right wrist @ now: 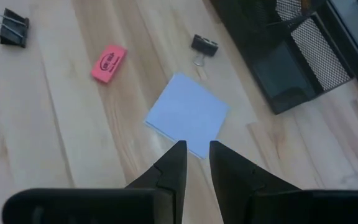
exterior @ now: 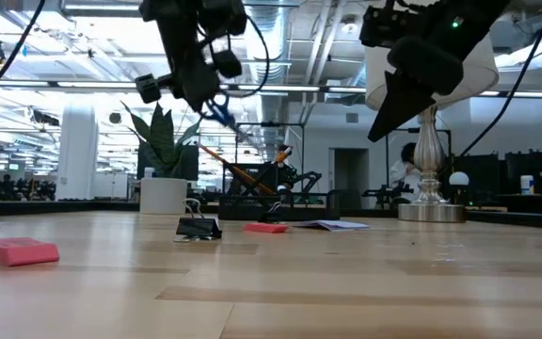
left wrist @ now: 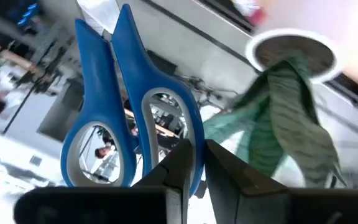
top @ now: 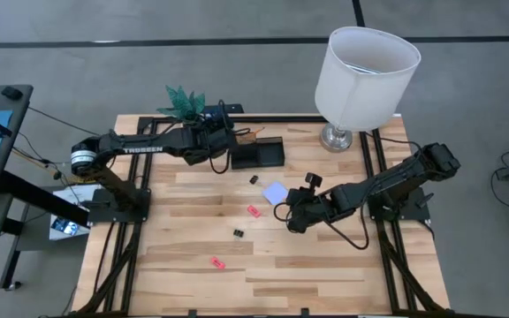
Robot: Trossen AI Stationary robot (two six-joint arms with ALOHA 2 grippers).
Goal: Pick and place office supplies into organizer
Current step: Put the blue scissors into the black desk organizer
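Scissors (left wrist: 129, 112) sit clamped in the left gripper (left wrist: 194, 163), upper centre, above the organizer (top: 256, 156). Right gripper (right wrist: 197, 163), fingers nearly together and empty, hovers over the pad (right wrist: 188, 114). Released off-centre, the scissors may miss the cup.

Left gripper (exterior: 216, 102): raised, holding blue-handled scissors (exterior: 222, 115).
Tabletop (exterior: 346, 282): pink eraser (exterior: 20, 250) nearest; black clip (exterior: 199, 227), note pad (exterior: 332, 225) farther.
Background: white plant pot (exterior: 163, 195), lamp base (exterior: 430, 209).
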